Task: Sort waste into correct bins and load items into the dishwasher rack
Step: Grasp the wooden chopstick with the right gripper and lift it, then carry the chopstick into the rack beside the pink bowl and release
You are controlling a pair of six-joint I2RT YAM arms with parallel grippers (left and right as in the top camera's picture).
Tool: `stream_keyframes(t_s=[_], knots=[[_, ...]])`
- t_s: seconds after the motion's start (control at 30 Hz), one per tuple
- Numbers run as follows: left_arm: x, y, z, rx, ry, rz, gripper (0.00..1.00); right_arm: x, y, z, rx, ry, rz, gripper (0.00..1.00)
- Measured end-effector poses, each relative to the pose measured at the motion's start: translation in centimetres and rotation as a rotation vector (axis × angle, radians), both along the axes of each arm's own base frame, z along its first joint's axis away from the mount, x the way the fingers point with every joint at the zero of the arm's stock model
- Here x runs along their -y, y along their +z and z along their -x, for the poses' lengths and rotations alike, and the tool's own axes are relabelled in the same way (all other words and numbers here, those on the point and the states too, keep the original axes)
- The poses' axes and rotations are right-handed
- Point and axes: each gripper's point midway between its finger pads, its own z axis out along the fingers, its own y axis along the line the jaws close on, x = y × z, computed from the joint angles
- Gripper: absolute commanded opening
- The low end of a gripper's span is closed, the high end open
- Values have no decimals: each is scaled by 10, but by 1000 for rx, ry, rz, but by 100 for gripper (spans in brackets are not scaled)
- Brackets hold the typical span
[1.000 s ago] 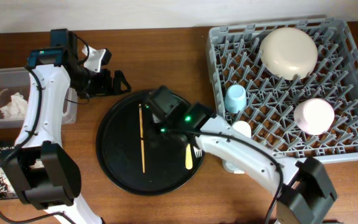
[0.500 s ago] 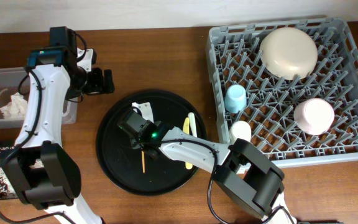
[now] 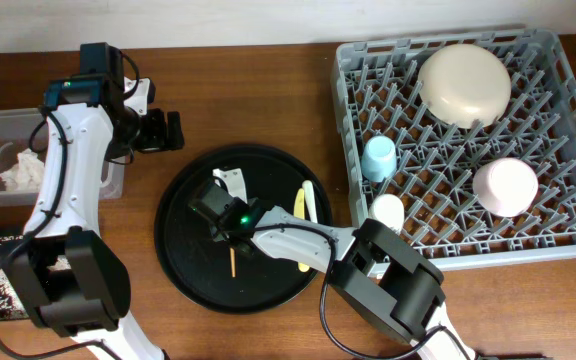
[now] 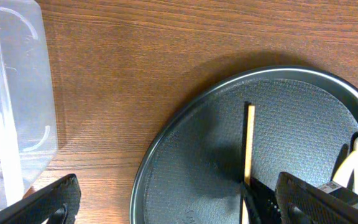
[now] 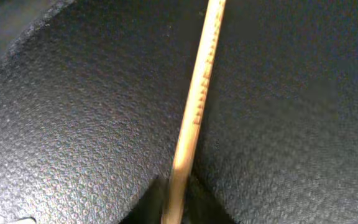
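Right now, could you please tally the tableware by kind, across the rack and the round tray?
Plate: 1
Bowl: 1
Blue cup plus cream cup: 2
Fork: 1
Chopstick: 1 visible
Yellow utensil: 1
Total: 7

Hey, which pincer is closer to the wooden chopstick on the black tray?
Right. The right pincer is closing on the chopstick on the tray; the left pincer hangs off the tray, toward the clear tub.
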Motion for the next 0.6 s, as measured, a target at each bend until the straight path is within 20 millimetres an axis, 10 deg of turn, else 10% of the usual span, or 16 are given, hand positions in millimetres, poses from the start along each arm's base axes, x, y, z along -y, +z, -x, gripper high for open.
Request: stream_keyframes(t_s=[0.4, 0.53, 0.6], knots=[[0, 0, 0, 0, 0, 0, 100, 9, 11, -7, 3, -2, 11, 4], [0, 0, 0, 0, 0, 0, 100, 13, 100, -8, 110, 49, -62, 4], [0, 0, 0, 1, 0, 0, 100, 46, 127, 4, 93, 87, 18, 4]])
